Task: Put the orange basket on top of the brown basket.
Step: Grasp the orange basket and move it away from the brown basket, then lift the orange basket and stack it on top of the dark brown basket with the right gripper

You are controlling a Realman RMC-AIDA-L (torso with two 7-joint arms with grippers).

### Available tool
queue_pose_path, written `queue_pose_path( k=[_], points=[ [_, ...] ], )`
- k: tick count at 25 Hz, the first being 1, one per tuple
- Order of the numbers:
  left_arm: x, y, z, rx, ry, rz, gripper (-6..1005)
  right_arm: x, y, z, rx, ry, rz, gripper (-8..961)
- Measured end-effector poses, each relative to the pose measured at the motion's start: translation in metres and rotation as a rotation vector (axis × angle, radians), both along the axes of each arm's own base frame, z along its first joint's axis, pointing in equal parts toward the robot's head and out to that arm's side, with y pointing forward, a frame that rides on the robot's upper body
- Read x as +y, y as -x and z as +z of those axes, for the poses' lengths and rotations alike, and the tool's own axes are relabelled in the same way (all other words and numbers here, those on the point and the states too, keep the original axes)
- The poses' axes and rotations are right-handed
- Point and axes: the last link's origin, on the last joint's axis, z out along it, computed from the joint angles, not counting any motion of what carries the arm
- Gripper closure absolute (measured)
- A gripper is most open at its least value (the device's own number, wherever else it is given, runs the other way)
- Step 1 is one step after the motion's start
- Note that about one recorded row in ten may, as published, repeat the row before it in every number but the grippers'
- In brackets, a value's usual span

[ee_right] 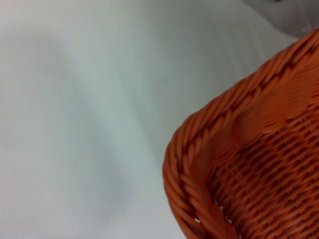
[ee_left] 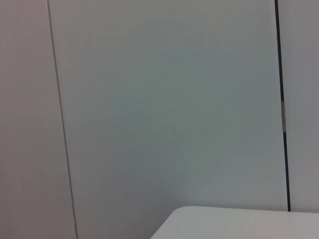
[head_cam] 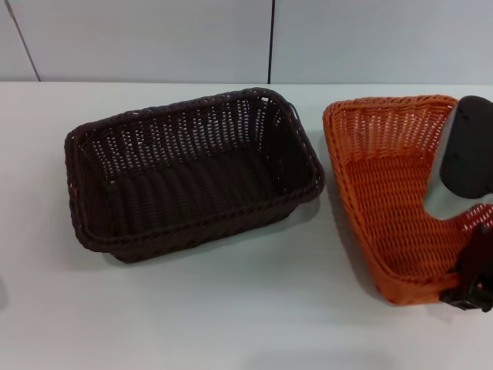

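Orange basket (head_cam: 389, 208) not stacked yet: sits on the table (head_cam: 231, 308) just right of the brown basket (head_cam: 192, 173), close but apart, a strip of bare table between them. Sits flat, not lifted yet.

Progress, my read: grasp stage under way, transfer + placement still to do. Nothing in the brown basket; it's upright, mouth open.

Nearest: right gripper (head_cam: 471, 281) at the orange basket's near short side, dark hardware on the rim. Fingers: can't tell if clamped or released, tips are out of frame. Right wrist cam shows only a corner's braided rim (ee_right: 199, 164) close up over table.

Materials: both woven wicker-style, prob. plastic strand; rect., sloping openwork walls, tighter weave on floors, thick braided rims. Similar size, so orange should nest or perch on the brown rim. Stiff enough for a one-sided lift but will tilt.

Farther: black arm part (head_cam: 467, 146) over the orange basket's far side. Wall panels (head_cam: 154, 38) behind the brown basket.

Left gripper not in view; its cam sees only wall + a table corner.
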Motion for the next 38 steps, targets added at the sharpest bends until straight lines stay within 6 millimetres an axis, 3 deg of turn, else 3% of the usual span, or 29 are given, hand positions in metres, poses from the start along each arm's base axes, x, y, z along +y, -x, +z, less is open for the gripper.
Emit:
queue_pose_path(
  k=[10,18,25,30,38],
  points=[
    [-0.001,0.003,0.000,0.018,0.010,0.006,226,0.004,0.024,0.008,0.029,-0.153,0.022,753],
    [-0.003,0.007,0.002,0.036,0.015,0.015,227,0.002,0.074,0.020,0.097,-0.318,0.146,807],
    [-0.005,0.010,0.005,0.036,0.001,0.028,227,0.011,0.119,0.012,0.106,-0.397,0.385,808],
    [-0.007,0.013,0.006,0.039,0.003,0.036,227,0.009,0.144,-0.012,0.072,-0.262,0.661,808],
    [-0.009,0.015,0.004,0.034,0.008,0.048,227,-0.014,0.154,-0.040,-0.077,0.033,1.073,806]
  ],
)
